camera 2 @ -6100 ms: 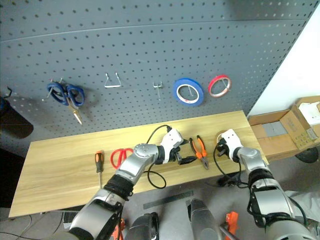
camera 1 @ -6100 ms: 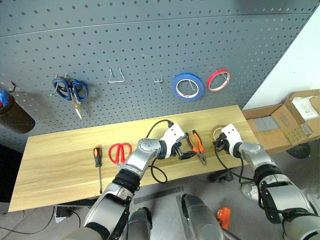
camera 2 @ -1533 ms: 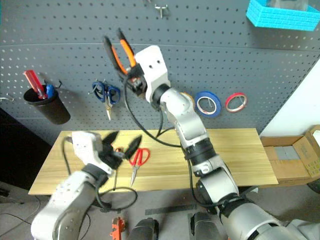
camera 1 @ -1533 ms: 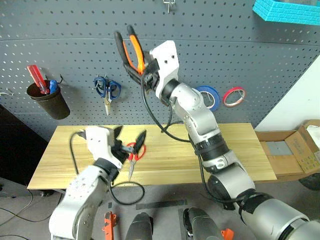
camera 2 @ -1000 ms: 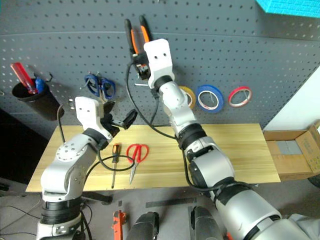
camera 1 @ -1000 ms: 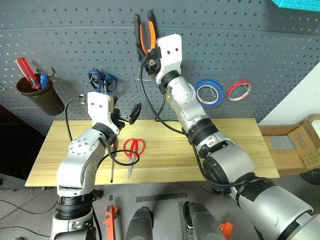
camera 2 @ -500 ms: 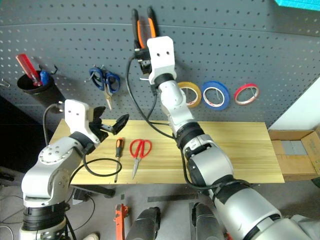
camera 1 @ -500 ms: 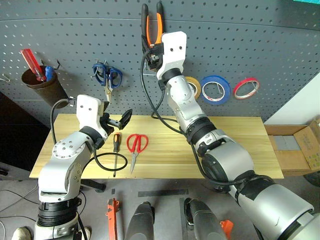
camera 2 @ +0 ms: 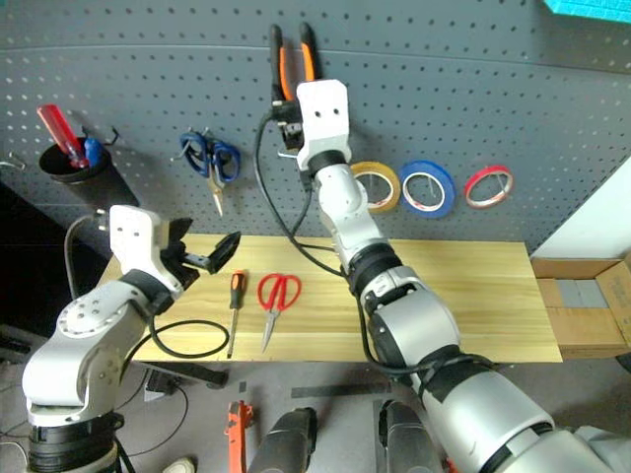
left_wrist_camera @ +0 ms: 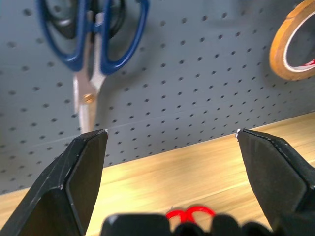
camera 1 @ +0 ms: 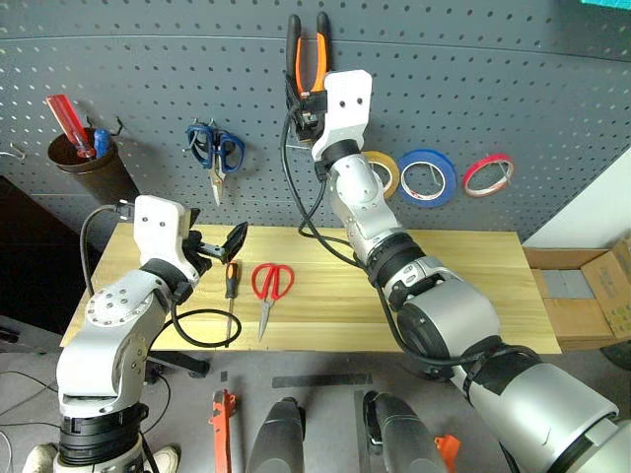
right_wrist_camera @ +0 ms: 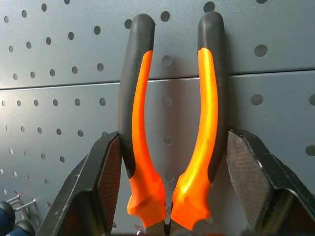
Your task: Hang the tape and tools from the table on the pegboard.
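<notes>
My two head eyes look forward and down at the pegboard point(camera 1: 493, 89) and table point(camera 1: 473, 286), sharing nearly one scene, my left wrist camera faces the board closely, my right wrist camera closer still

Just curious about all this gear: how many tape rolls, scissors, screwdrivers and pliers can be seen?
Tape rolls: 3, yellow, blue, red
Scissors: 2, blue, red
Screwdrivers: 2, in cup, on table
Pliers: 1
Total: 8
</notes>
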